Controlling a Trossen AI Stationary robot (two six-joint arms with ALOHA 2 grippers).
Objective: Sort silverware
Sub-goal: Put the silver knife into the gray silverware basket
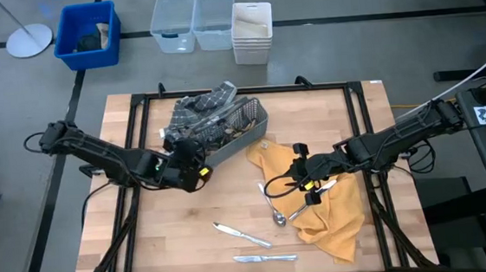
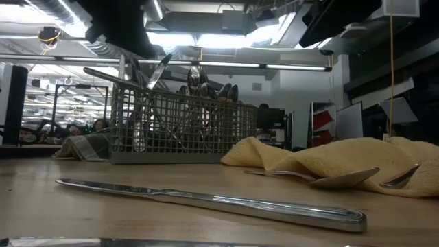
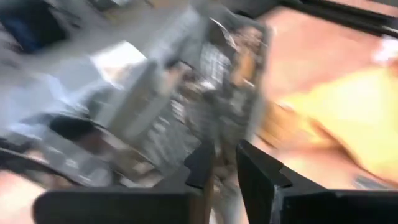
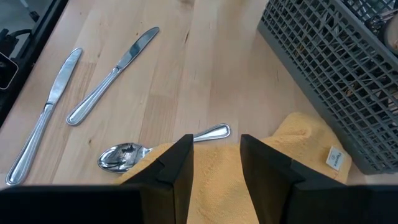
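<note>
While most silverware (image 2: 195,86) stands in caddy (image 1: 236,135): two knives (image 1: 240,234), spoons (image 1: 277,213) unsorted; left gripper (image 1: 195,172) unclear, right gripper (image 1: 303,186) open, empty.

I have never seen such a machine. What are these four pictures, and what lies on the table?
Two dark robot arms work at a wooden table. One picture looks down from above, one looks level across the table top, and two come from cameras on the wrists. The left gripper is at the grey wire caddy, which holds cutlery. The right gripper hangs open and empty over a yellow cloth. Two knives and a spoon lie loose on the wood. A checked cloth lies behind the caddy.
</note>
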